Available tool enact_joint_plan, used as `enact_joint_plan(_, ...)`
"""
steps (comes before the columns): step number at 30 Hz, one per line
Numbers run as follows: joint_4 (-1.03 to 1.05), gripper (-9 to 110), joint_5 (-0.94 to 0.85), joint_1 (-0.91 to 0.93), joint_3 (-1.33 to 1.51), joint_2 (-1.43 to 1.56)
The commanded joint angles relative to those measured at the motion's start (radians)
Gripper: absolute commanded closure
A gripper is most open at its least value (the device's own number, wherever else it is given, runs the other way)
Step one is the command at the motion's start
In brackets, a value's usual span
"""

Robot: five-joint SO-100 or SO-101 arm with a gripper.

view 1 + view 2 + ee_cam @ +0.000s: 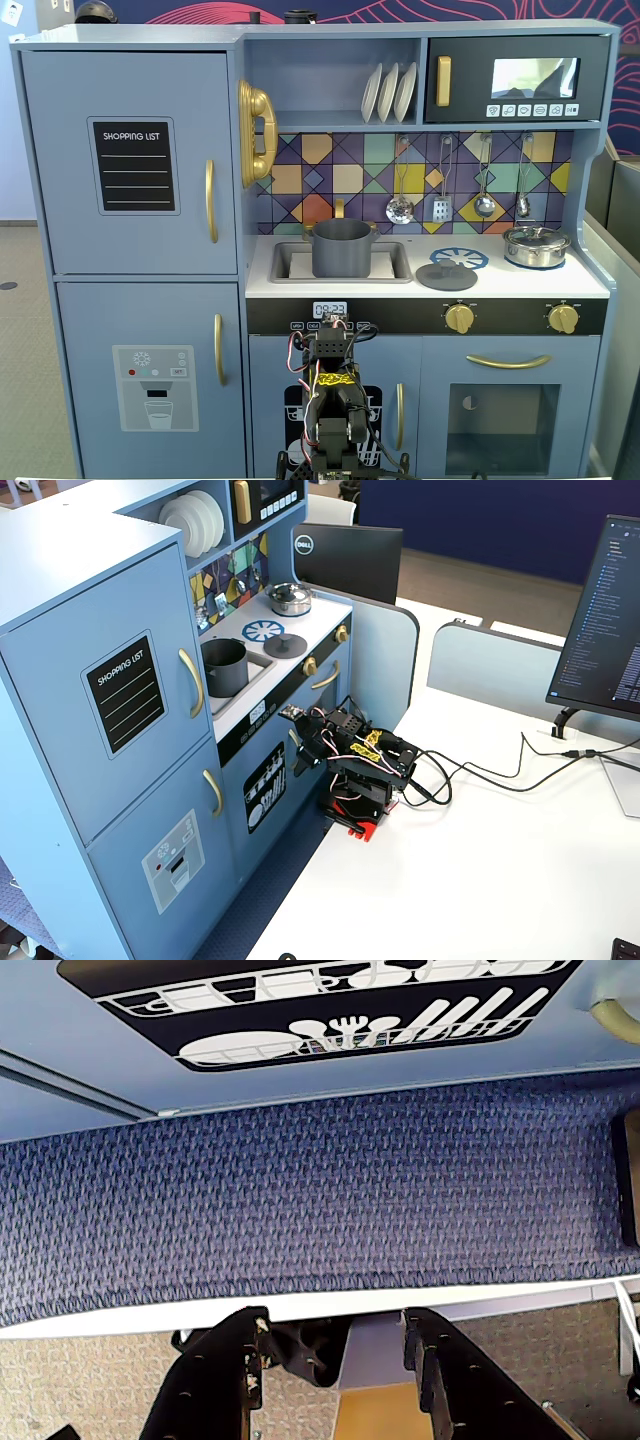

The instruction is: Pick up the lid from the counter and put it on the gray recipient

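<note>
A: In a fixed view from the front, where does the tool sit?
B: The arm [332,400] is folded low before the toy kitchen; its tool can't be made out there. Well above it, the lid [446,275] lies flat on the white worktop [590,283], and up to the left the gray pot [341,247] stands in the sink.

A: And the wrist view?
B: The tool [335,1345] has its fingers apart and empty, facing blue carpet [300,1200] and the cabinet's dish-rack print [330,1000].

A: The side fixed view?
B: The tool [297,752] points at the cabinet front; the lid [285,643] is above and beyond it, just beside the pot [225,666].
</note>
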Motion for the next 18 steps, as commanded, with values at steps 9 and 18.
enact_joint_plan(9, 0.172, 101, 0.003, 0.035, 0.021, -0.006)
enact_joint_plan(18, 0.106, 101, -0.078, 0.069, -0.222, -0.114)
